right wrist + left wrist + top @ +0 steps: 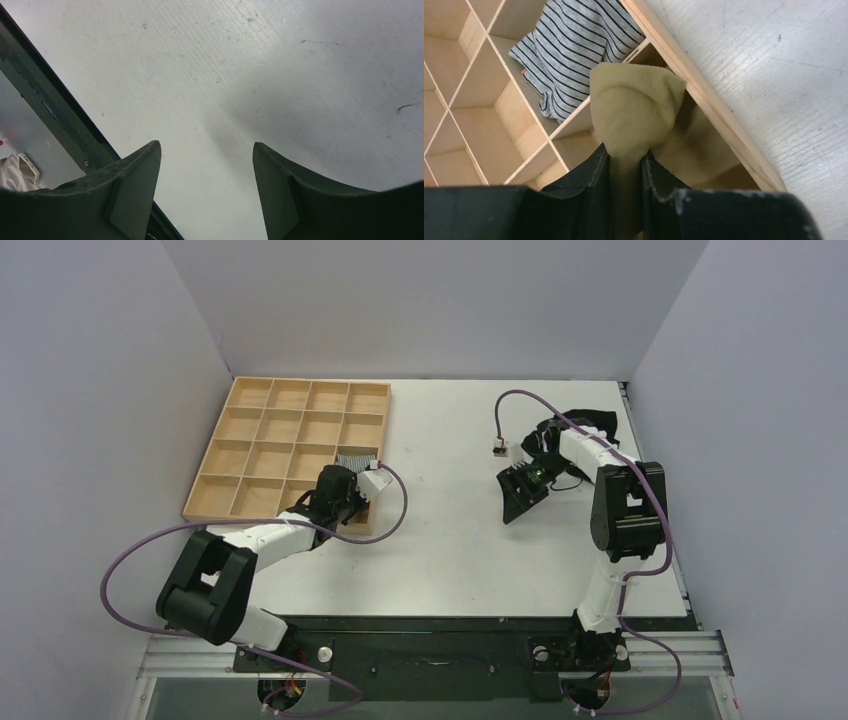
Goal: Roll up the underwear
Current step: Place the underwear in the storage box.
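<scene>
The olive-khaki underwear [634,110] is bunched into a compact bundle, and no cream panel shows. My left gripper [625,157] is shut on its lower end and holds it over the near-right corner compartment of the wooden tray [704,100]. In the top view the left gripper [345,495] sits over that corner of the tray [230,410] and hides the underwear. My right gripper [520,490] is open and empty above the bare white table; in its wrist view the gripper [206,147] has only the table [275,60] between its fingers.
A grey-blue striped cloth roll [569,45] lies in the tray compartment just beyond the underwear, also seen from above [358,458]. A black garment [590,420] lies at the back right behind the right arm. The table's dark edge rail [45,105] runs along the near side of the table.
</scene>
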`<state>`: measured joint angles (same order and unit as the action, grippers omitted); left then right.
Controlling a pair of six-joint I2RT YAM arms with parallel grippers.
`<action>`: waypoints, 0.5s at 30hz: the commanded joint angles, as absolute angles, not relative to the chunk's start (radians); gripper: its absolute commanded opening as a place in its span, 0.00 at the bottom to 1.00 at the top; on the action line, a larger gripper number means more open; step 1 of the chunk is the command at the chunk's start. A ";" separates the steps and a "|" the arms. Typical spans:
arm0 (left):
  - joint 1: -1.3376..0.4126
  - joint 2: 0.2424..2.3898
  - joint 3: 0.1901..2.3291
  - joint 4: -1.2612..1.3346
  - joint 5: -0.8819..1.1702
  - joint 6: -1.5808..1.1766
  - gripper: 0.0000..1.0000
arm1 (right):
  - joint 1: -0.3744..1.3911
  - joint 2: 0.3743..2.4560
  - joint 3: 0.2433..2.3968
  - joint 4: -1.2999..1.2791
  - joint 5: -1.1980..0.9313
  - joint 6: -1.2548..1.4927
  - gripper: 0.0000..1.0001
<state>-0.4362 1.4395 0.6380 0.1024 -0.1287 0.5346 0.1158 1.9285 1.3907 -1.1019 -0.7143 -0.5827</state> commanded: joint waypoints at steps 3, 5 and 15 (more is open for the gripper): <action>-0.451 1.482 0.664 0.093 -0.212 0.506 0.00 | 0.102 1.946 1.395 -1.119 -0.730 -0.600 0.63; -0.454 1.502 0.675 0.084 -0.233 0.497 0.00 | 0.101 1.949 1.398 -1.121 -0.731 -0.600 0.63; -0.467 1.586 0.742 0.045 -0.223 0.459 0.00 | 0.098 1.950 1.398 -1.131 -0.733 -0.609 0.63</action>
